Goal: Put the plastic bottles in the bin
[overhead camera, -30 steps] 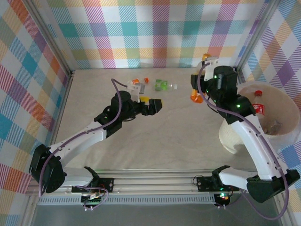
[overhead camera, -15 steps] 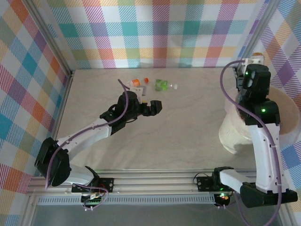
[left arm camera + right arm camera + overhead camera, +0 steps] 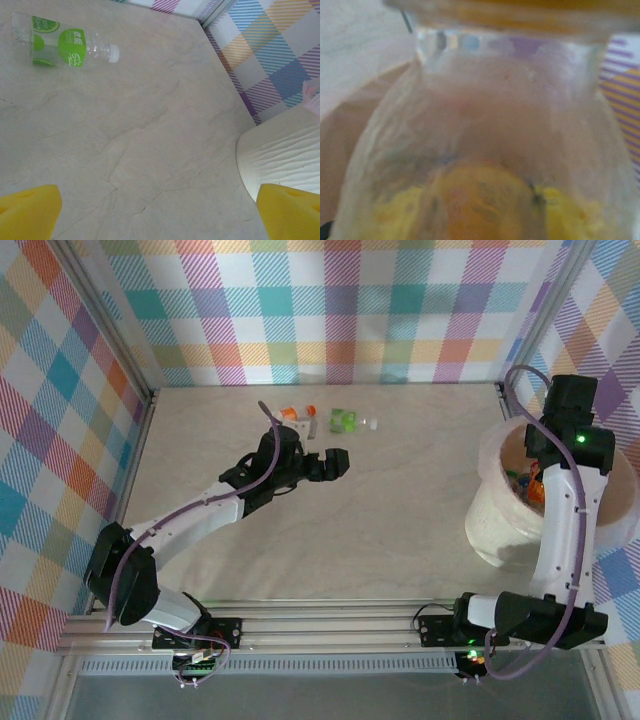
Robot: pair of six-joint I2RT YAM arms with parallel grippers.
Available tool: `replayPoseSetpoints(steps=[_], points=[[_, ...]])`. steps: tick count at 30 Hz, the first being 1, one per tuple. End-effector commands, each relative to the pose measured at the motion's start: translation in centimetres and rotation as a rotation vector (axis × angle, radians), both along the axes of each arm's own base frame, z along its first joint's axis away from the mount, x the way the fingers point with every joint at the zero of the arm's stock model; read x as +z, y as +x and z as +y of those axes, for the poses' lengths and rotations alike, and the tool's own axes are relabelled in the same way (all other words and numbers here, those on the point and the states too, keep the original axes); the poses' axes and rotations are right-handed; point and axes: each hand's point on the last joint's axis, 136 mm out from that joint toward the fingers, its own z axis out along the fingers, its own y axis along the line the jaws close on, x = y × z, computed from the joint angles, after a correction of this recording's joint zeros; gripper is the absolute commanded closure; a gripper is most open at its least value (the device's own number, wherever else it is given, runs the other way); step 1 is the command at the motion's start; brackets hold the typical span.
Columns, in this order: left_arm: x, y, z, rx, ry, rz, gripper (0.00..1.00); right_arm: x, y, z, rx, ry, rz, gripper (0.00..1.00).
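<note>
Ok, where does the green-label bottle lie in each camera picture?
Top external: the green-label bottle lies by the far wall, near the middle.
Left wrist: the green-label bottle is upper left, on its side, cap pointing right.
Shared landmark: the bin, at the right in the top view, lower right in the left wrist view.

Bin (image 3: pixel 492 522) cream-white; bottle (image 3: pixel 60 46) green label (cap (image 3: pixel 114 53) white); walls (image 3: pixel 330 310) pastel plaid.
</note>
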Motion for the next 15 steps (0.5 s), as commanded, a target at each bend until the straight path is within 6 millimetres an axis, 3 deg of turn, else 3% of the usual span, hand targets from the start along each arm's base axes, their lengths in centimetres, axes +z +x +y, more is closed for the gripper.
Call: replayPoseSetpoints(steps=[1, 8, 15], points=[[1.0, 0.0, -0.6, -0.012, -0.026, 0.007, 0.00, -0.7, -0.4, 0.7, 0.002, 0.116, 0.012, 0.50], [0.7, 0.1, -0.8, -0.014, -0.024, 0.021, 0.00, -1.5, 0.2, 2.1, 0.051, 0.209, 0.007, 0.27], [0.5, 0.2, -1.1, -0.017, -0.026, 0.029, 0.00, -0.9, 0.4, 2.8, 0.053, 0.255, -0.038, 0.16]])
